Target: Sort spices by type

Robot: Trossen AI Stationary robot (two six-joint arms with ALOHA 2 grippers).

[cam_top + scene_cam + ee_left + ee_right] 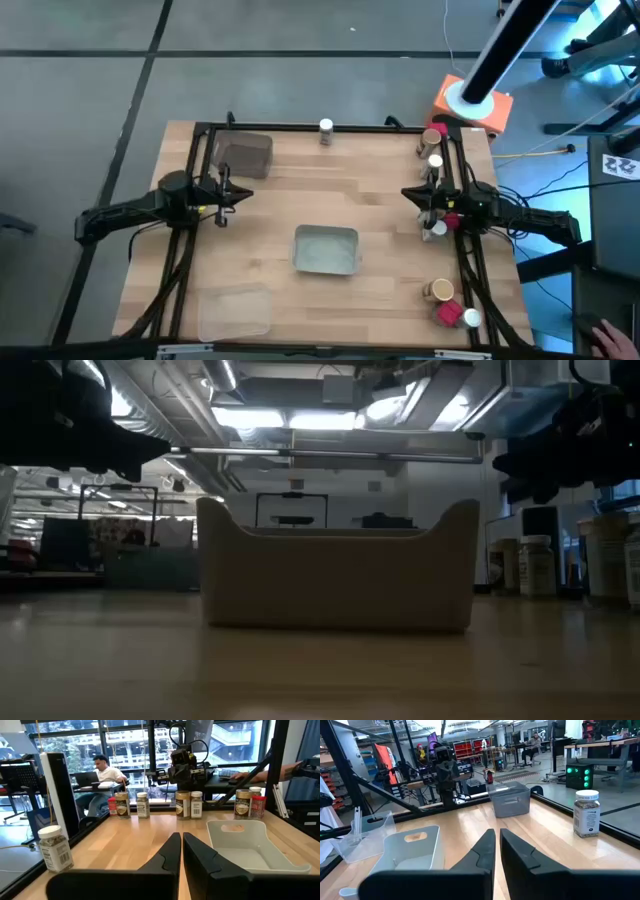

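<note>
The left gripper [243,193] hangs over the left side of the wooden table [380,290], and its two dark fingers [167,854] are pressed close together with nothing between them. The right gripper [408,192] hangs over the right side of the table, pointing at the left one, and its fingers [482,851] are also squeezed shut and hold nothing. A pale grey tray [326,249] sits in the middle of the table, between the two arms and a bit nearer. A dark grey tray [243,155] sits at the far left corner, and a clear tray [234,311] sits at the near left corner. One white-capped jar [326,130] stands alone at the far edge of the table. More spice jars stand in a row along the right edge. A tan-lidded jar [432,137] and a white-capped one [435,161] are at the far end of that row. A small red one [451,220] and another white cap [438,229] are just beside the right arm. Near the front right corner stand one more tan-lidded jar [440,291], a red-lidded one [449,314] and a white cap [472,319]. A person [102,770] sits at a desk in the room beyond the table.
</note>
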